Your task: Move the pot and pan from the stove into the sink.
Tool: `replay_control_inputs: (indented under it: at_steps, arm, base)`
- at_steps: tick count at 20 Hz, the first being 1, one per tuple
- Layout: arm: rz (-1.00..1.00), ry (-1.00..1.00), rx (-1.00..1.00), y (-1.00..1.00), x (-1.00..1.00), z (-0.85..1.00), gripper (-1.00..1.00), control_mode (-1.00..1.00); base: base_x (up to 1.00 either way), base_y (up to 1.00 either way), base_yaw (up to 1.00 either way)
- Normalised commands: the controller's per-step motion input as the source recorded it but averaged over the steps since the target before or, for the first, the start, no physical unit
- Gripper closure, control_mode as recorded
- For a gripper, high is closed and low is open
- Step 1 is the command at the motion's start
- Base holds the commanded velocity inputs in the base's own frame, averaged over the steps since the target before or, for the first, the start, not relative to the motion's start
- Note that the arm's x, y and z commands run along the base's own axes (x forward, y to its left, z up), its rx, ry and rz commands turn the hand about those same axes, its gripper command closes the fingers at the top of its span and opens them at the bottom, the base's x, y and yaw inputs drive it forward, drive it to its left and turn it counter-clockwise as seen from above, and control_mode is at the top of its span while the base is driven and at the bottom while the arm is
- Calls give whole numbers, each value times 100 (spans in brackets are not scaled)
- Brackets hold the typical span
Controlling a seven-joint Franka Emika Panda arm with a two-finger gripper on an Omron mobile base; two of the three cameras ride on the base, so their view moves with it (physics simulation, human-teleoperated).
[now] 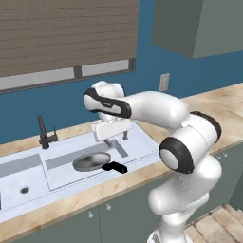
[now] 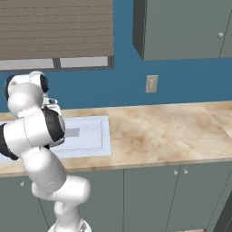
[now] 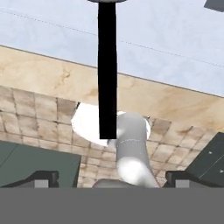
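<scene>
In the right-hand basin of the sink (image 1: 142, 142), which serves as landmark throughout, lies one pan (image 1: 91, 161), bowl down on the basin floor near the basin's front wall, its black handle (image 1: 116, 167) reaching over the sink's front rim toward the wooden counter strip (image 1: 95, 194). From the hand camera the same handle (image 3: 107, 70) runs straight down the middle, crossing the pale sink surface (image 3: 166, 39), the counter edge and ending over the tiled floor (image 3: 35, 118). Behind the pan, the rest of the right basin floor lies bare up to the back wall; the left basin (image 1: 19, 175) holds a drain and nothing more that I can make out. One dark faucet (image 1: 45, 135) stands at the sink's back rim, left of the pan and well apart from the arm. The arm bends forward from the base, elbow right of the sink, forearm levelled out over the right basin, hand turned downward. The gripper (image 1: 116, 140) hangs just above and behind the pan, apart from the handle, jaws spread wide with nothing between them; in the hand camera the two fingertips (image 3: 41, 178) sit far to either side. To the right of the sink the counter (image 2: 163, 131) runs bare to the wall, one outlet (image 2: 152, 83) above it.
</scene>
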Motion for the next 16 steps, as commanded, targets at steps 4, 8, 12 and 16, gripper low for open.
replay_control_inputs:
  at_steps: [4,8,12,16]
  arm:
    - [0,-7,10,-72,-88,72,-100,-100]
    - [0,-21,13,-70,-75,68,-100,-100]
    - [0,-31,15,-58,-59,50,-100,-100]
    - [0,-36,22,-44,-55,29,-100,-100]
  base:
    - [0,0,0]
    - [0,0,0]
    - [0,0,0]
    - [0,0,0]
